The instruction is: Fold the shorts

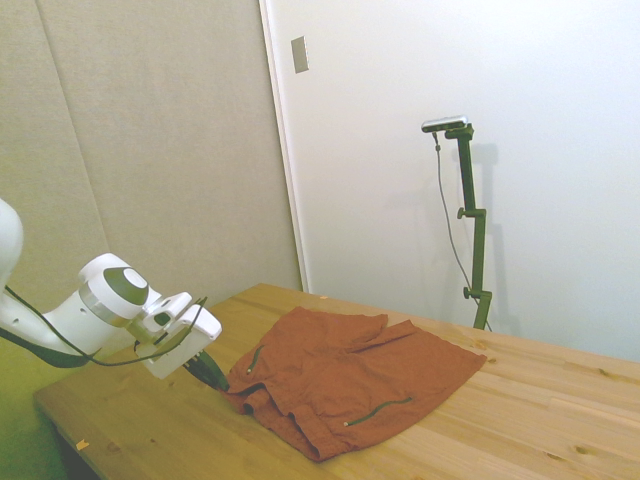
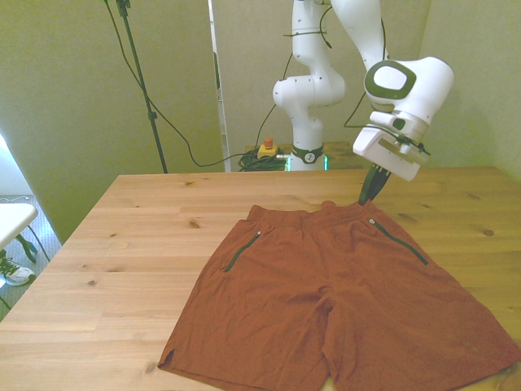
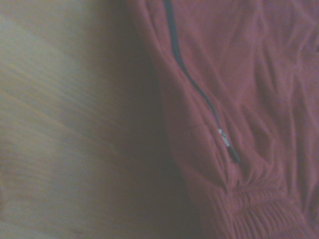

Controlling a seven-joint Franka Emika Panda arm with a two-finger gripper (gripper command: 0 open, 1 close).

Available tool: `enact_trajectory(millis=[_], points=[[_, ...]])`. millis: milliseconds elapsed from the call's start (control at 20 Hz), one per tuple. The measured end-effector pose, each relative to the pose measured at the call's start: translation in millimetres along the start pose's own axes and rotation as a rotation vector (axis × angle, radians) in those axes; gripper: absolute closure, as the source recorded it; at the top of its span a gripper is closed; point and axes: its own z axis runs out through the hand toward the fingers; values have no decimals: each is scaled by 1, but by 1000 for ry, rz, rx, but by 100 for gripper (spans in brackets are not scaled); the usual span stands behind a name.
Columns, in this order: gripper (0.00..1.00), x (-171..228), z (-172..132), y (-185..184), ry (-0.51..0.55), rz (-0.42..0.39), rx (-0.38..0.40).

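Rust-orange soft cloth shorts [image 2: 326, 301] lie matt and lightly creased on a pale wooden table [image 2: 130, 261] with visible grain and knots, its finish satin-smooth. A thin dark zipper [image 3: 192, 82] (small metallic pull) lines the pocket; gathered ribbing marks the waistband at 5 o'clock in the wrist view. The white arm's glossy plastic-looking shell [image 2: 407, 90] shines.

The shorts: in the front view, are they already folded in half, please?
No, the shorts lie spread flat on the table, both legs showing.
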Motion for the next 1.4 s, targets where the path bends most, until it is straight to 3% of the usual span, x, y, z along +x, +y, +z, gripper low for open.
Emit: enact_trajectory(millis=[200, 450, 700, 1100, 1150, 1400], points=[[100, 36, -22, 39, -38, 110, 43], [100, 85, -9, 90, -121, 252, 60], [100, 131, 1, 136, -177, 340, 81], [100, 135, 51, 203, -283, 434, 2], [0, 132, 62, 209, -298, 445, -8], [0, 119, 120, 225, -365, 481, -47]])
